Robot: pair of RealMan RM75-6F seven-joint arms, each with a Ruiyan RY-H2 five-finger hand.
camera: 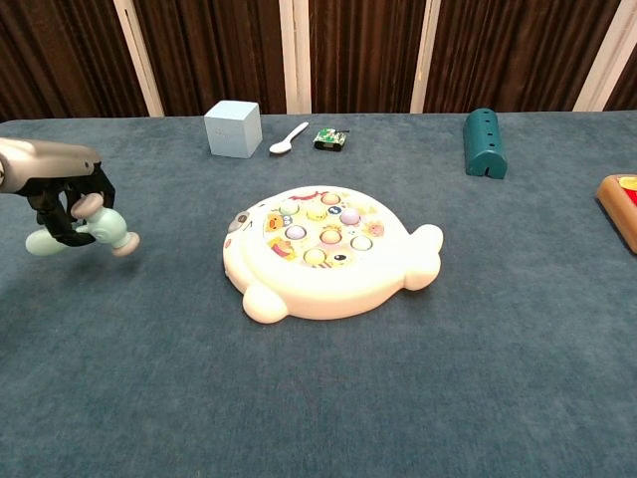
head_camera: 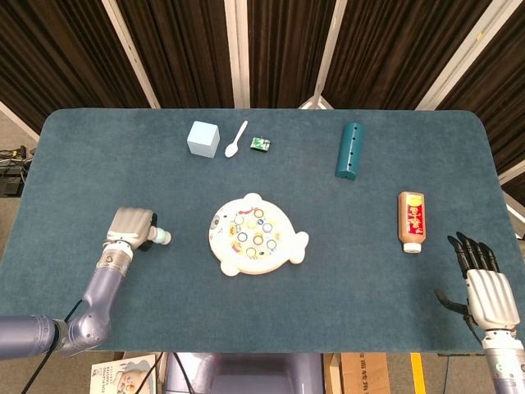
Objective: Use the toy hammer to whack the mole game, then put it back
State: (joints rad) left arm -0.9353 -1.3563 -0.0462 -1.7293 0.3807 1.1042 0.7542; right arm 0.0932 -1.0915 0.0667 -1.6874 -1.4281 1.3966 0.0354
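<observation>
The white mole game point(head_camera: 257, 235) point(camera: 328, 253) lies mid-table with coloured mole buttons on top. To its left, my left hand point(head_camera: 131, 227) point(camera: 62, 194) grips the pale-green toy hammer point(camera: 88, 227) point(head_camera: 162, 238), whose head end pokes out toward the game. The hammer hangs low over the cloth, well apart from the game. My right hand point(head_camera: 483, 280) stays at the table's front right edge, fingers spread, holding nothing; the chest view does not show it.
Along the far side lie a light-blue cube point(head_camera: 203, 138) point(camera: 233, 128), a white spoon point(head_camera: 236, 139), a small green item point(head_camera: 261, 144) and a teal block point(head_camera: 349, 150) point(camera: 485, 142). A brown bottle point(head_camera: 412, 221) lies at right.
</observation>
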